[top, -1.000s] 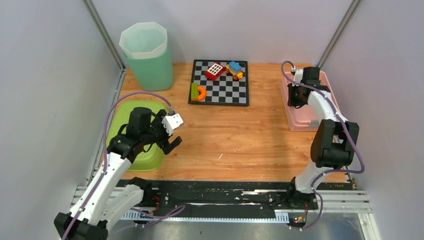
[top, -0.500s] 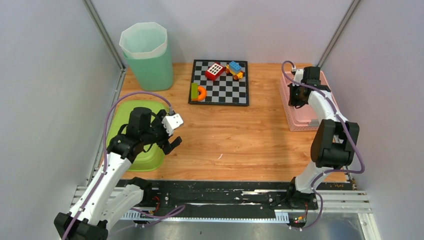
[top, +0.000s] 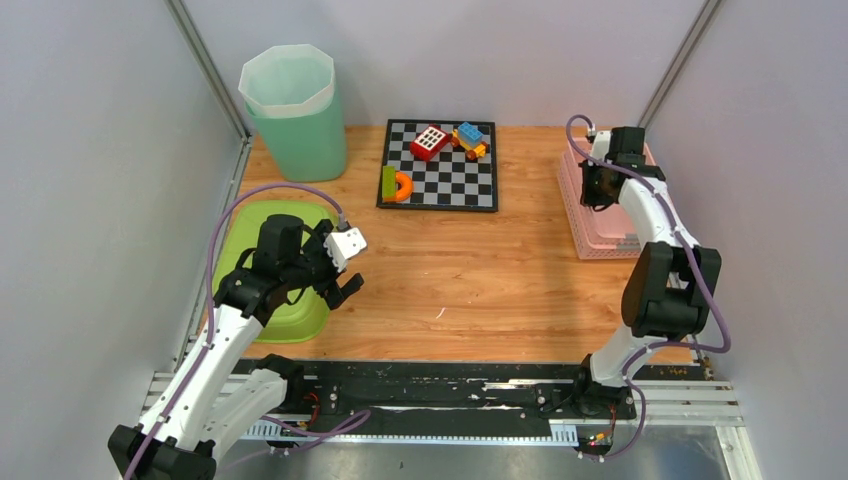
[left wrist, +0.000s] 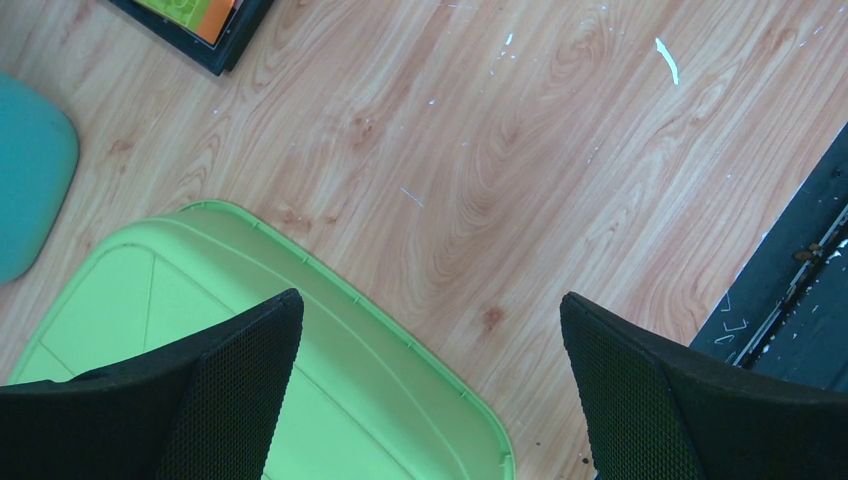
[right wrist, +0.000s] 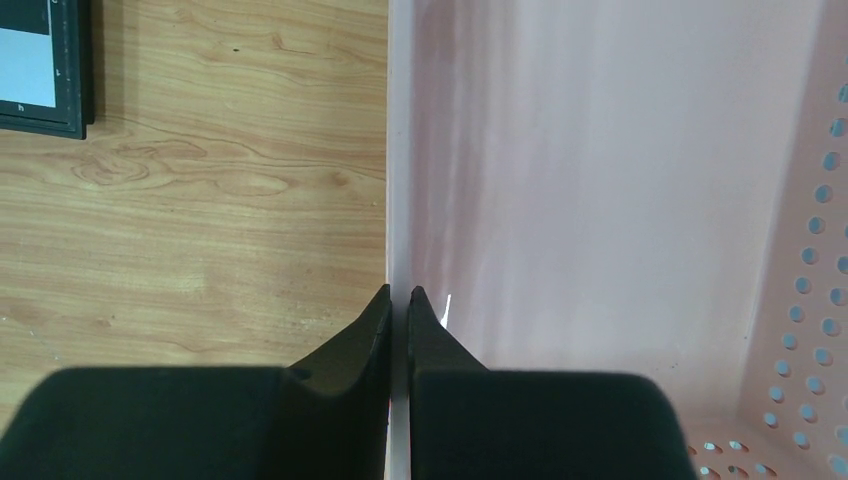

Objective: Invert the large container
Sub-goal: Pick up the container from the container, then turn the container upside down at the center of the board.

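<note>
Bright, even, diffuse light casts only faint shadows; all views are sharp.

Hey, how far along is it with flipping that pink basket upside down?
Done: the right tool is pinched shut on the pink basket's left wall, one finger inside, one outside. In hand: starting the lift; the basket's opening faces up, so it is not turned yet. Left: the whole flip and setting it down on its rim. The left tool hangs open above the green tub's edge, not helping.

No readable text, labels or numbers anywhere.
</note>
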Robot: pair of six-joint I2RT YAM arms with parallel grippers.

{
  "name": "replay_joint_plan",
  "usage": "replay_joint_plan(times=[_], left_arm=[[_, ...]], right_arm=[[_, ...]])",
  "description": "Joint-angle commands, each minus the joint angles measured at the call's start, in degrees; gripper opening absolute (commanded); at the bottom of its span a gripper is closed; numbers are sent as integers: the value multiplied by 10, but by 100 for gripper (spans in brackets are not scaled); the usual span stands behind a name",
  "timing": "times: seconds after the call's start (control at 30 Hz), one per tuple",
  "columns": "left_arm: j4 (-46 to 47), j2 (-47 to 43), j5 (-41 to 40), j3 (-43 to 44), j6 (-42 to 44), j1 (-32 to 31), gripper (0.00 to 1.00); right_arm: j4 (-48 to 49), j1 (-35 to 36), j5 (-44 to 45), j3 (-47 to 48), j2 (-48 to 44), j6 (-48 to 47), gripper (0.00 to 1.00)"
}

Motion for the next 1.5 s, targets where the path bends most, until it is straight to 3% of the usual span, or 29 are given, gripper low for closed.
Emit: replay_joint_plan(times=[0.0,0.67,1.07,1.47], left_arm=[[-6,-6,11,-5,6,3,100],[-9,-6,15,-4,8,3,100],[-11,-4,19,-3,11,3,100],[-14,-7,22,-2,13,3,100]], right_arm=[[-5,-7,3,22,-47,9,2],[-11,-7,-32,36,-130,20,2],[-64,13,-206,79,-204,37,2],[-145,132,-409,83,-250,22,2]])
